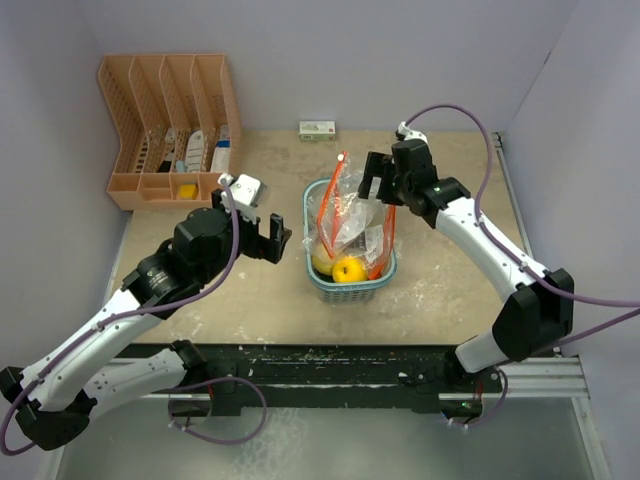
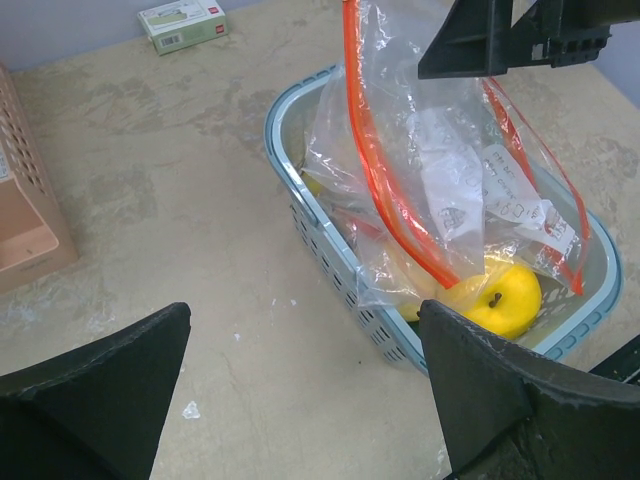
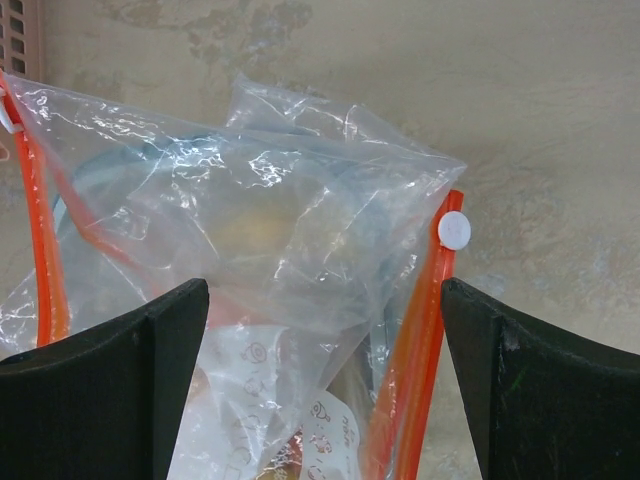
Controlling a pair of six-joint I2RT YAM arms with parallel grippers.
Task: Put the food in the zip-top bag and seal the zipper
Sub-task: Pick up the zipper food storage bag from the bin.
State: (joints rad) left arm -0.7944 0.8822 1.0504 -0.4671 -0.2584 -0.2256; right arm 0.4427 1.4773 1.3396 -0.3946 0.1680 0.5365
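My jaws are showing matt black plastic, faintly grainy along their edges. The bag (image 3: 280, 200) is glinting at me: thin clear plastic, crinkled and glossy, with printed panels. Its zipper (image 3: 418, 340) is looking like smooth orange-red plastic, and it is carrying a small white matt slider (image 3: 454, 229). The basket (image 2: 340, 275) is showing pale blue moulded plastic, slotted and dull in sheen. A yellow fruit (image 2: 505, 295) is shining smooth and waxy. The bench (image 2: 150, 200) is looking mottled beige, stone-like and matt, scuffed white in patches. The box (image 2: 182, 24) is reading as printed card, and the rack (image 1: 165, 100) as perforated peach plastic.
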